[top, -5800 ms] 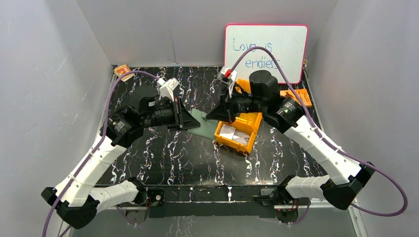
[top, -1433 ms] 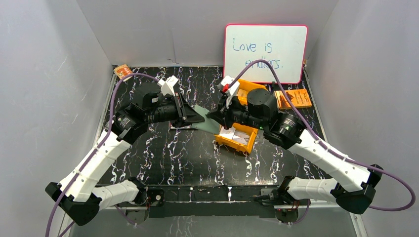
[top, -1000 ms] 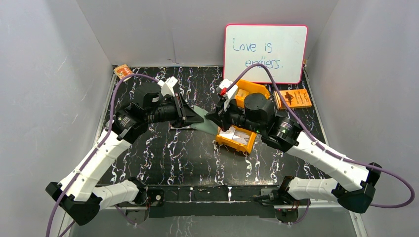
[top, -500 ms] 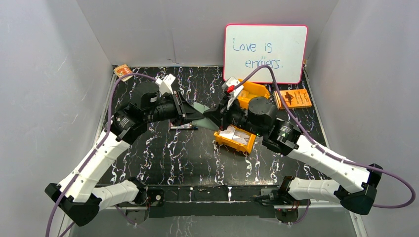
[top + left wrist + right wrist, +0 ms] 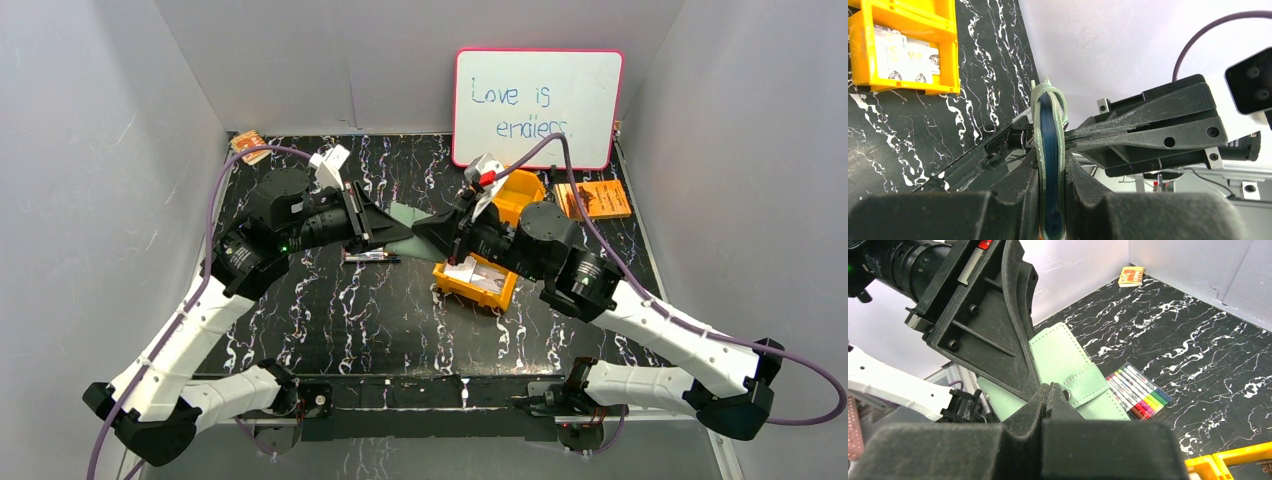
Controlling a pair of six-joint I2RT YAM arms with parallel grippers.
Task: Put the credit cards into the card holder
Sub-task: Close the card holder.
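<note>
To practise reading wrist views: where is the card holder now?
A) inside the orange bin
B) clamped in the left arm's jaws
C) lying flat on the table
B: the left wrist view shows the card holder pinched edge-on between the left arm's jaws.

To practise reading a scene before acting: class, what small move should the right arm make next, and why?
Probably draw the right fingers back to peel the tab and open the holder. The left fingers clamp the holder, which is folded shut; the right fingers are shut at its tab; the cards lie in the bin.
</note>
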